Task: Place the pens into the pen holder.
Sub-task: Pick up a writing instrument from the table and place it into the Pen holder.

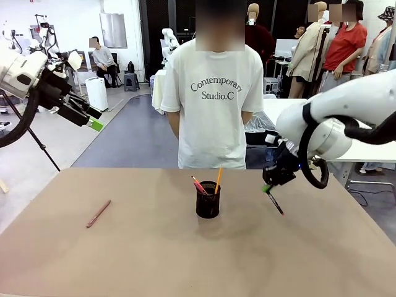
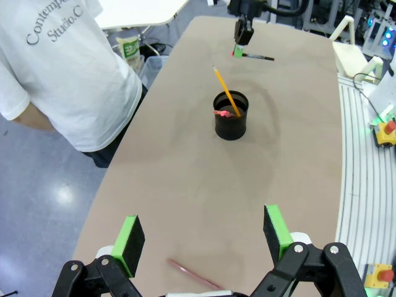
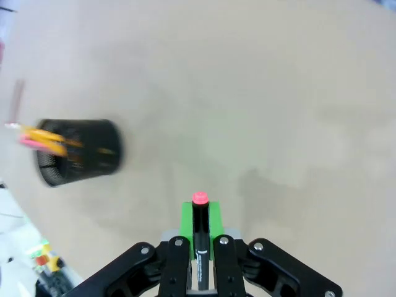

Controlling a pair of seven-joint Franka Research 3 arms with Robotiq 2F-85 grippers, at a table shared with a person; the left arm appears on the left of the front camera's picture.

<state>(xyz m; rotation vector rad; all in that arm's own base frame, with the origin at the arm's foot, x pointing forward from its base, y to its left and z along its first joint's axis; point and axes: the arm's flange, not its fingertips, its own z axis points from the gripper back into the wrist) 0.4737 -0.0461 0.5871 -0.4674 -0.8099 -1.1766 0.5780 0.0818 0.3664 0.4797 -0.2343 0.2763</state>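
With your right pincer (image 1: 266, 187) clamped on the black marker (image 1: 275, 203) to the right of the pen holder (image 1: 208, 201), and your left pincer (image 1: 94, 121) open at the left, guard against the tilted marker catching the rim or the standing pencil (image 1: 218, 178) and toppling the holder.

You see your right gripper (image 3: 200, 230) squeezing the black marker (image 3: 200, 247) between its jaws, and the red tip pokes out past them. To the left of the jaws and a bit ahead sits the blurry pen holder (image 3: 83, 151), with a yellow pencil (image 3: 48, 140) and a pink pen (image 3: 28, 142) inside.
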